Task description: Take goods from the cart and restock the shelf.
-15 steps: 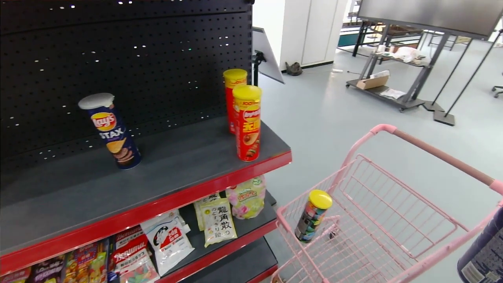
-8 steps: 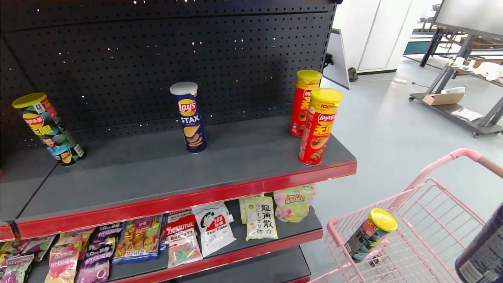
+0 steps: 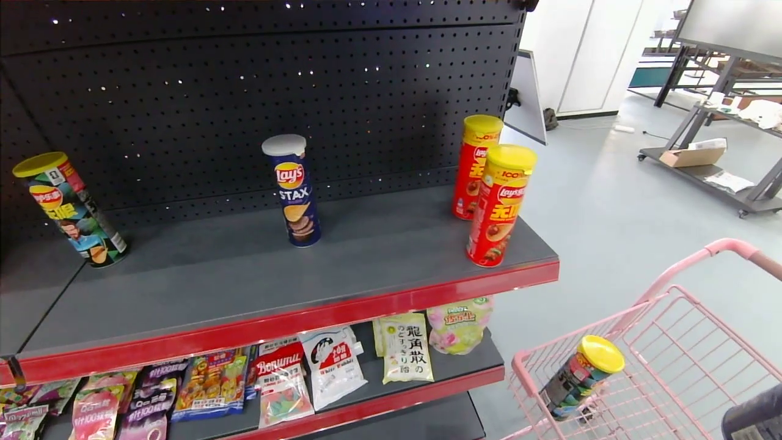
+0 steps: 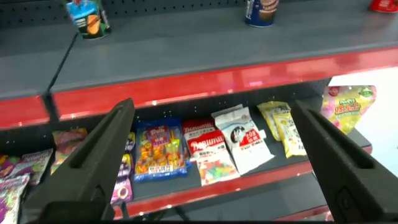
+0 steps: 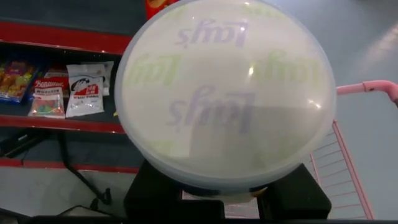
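6 chip cans: 4 upright on top shelf (image 3: pixel 305 318): 2 red cans (image 3: pixel 498 208) at right end, 1 blue can (image 3: pixel 293 192) mid, 1 multicolour can (image 3: pixel 67 211) left. 1 yellow-lid can (image 3: pixel 580 379) leans in pink cart (image 3: pixel 727 247). held can (image 5: pixel 227 93), dark blue w/ pale see-through lid, clamped in right gripper (image 5: pixel 227 202) near cart. left gripper (image 4: pixel 214 168) wide open, empty.

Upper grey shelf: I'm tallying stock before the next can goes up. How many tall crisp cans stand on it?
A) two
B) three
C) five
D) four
D: the upper grey shelf with the red front edge carries a multicoloured can with a yellow lid, a dark blue can with a white lid and two red cans with yellow lids, one behind and one at the front edge.
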You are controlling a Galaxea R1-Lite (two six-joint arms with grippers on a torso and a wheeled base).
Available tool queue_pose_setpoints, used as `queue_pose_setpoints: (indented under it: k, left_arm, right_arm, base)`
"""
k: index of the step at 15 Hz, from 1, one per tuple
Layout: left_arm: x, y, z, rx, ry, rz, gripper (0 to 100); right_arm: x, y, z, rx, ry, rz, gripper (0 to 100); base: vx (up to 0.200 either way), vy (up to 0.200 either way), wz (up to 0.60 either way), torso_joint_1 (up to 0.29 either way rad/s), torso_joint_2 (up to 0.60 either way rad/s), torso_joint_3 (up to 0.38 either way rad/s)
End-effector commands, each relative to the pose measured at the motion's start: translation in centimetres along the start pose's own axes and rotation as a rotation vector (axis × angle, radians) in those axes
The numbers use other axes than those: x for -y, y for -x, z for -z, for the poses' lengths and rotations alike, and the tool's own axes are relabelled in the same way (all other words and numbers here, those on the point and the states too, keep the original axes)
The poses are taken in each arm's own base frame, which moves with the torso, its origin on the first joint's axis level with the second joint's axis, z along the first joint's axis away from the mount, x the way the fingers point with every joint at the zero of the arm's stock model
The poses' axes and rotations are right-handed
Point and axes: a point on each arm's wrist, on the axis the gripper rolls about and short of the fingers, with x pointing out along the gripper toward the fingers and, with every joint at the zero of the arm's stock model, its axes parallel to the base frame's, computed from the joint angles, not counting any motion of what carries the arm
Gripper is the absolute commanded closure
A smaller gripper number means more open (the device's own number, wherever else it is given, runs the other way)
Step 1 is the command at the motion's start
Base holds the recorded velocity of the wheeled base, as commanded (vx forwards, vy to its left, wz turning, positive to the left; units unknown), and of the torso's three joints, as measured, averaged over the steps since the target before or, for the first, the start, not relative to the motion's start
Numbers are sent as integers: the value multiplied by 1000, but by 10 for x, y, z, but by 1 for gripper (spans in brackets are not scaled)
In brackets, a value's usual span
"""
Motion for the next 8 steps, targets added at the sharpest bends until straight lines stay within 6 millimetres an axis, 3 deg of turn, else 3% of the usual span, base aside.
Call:
queue_pose_setpoints:
  k: [1,2,8]
  left_arm:
    - [0,0,0,0,0,-1,0]
    - [0,0,0,0,5,-1,0]
    - [0,-2,-1,-31,0,4,0]
  right_arm:
    - [-2,11,12,43,2,13,100]
    - [-2,11,13,39,1,23,100]
    - [-4,19,31,109,-6,130,100]
  base:
    - [200,0,0,12,7,-2]
    - [200,0,0,12,12,2]
    - [0,0,0,0,0,0]
